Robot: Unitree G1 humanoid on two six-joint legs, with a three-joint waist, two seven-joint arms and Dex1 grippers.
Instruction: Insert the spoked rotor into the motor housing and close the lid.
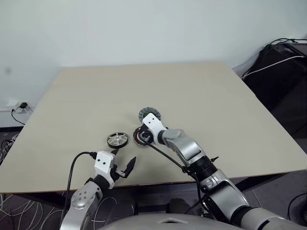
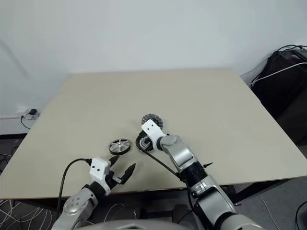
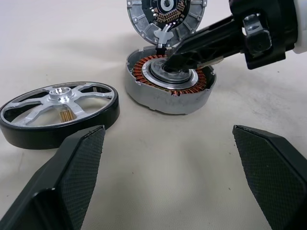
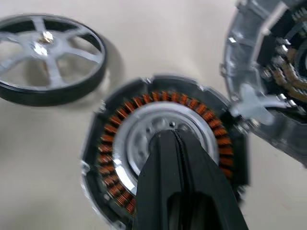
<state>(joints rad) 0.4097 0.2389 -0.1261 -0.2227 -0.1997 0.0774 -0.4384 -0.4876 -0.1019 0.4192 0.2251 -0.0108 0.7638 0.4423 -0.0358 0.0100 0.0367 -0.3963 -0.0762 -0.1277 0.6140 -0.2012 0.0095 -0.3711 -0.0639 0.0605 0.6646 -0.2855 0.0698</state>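
Pale wall rises behind a beige counter (image 1: 201, 96), with black cables and dark gear off its far right corner. Three motor parts lie close together near the counter's front edge. The spoked rotor (image 1: 117, 139) rests flat on the robot's left, a silver wheel with a black rim, just beside the motor housing (image 3: 169, 85) but apart from it. The housing sits open side up, copper windings ringing a pale metal centre. Right behind it, touching or nearly touching its far rim, lies the lid (image 3: 165, 19), inner face up, showing a dark centre with copper contacts.

The right end effector (image 4: 173, 143) has its two black fingers pressed together with nothing between them, and their tips point down onto the housing's pale centre; whether they touch it I cannot tell. The left end effector (image 1: 121, 165) hovers near the counter's front edge, short of the rotor, fingers spread wide and empty.
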